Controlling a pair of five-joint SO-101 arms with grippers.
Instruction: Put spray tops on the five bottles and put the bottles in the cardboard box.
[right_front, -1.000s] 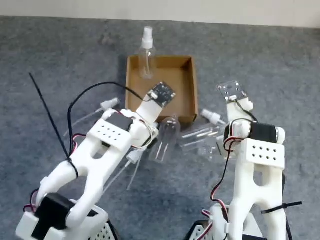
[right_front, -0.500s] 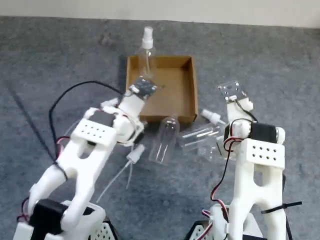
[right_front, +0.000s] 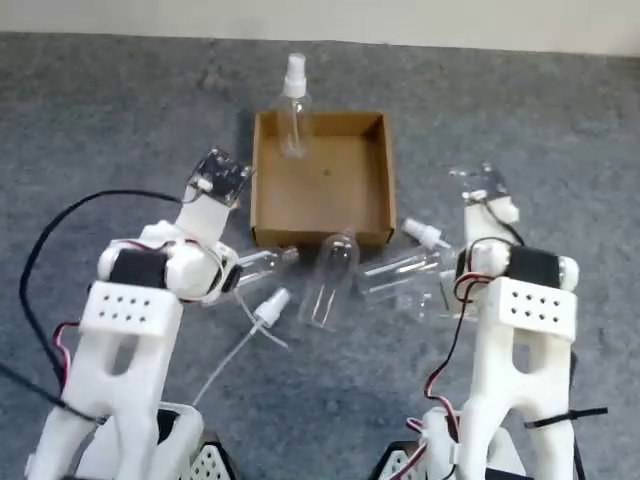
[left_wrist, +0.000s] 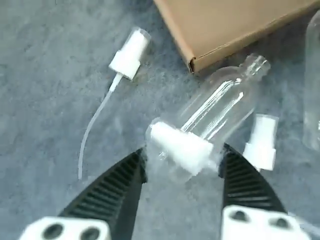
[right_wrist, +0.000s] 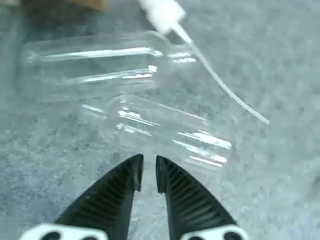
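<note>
While its jaws stand spread, the left tool (left_wrist: 182, 167) holds a white spray top above a capless bottle (left_wrist: 220, 105) lying on the desk (right_front: 100, 120) at the cardboard box (right_front: 320, 237) corner. A spray-topped bottle (right_front: 293, 100) sits at the box's far wall. The right tool (right_wrist: 147, 167), jaws nearly together and empty, hovers beside a second bare bottle (right_wrist: 165, 132).

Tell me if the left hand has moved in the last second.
Yes. The left hand swung left, from over the box's front wall to outside its front left corner.
</note>
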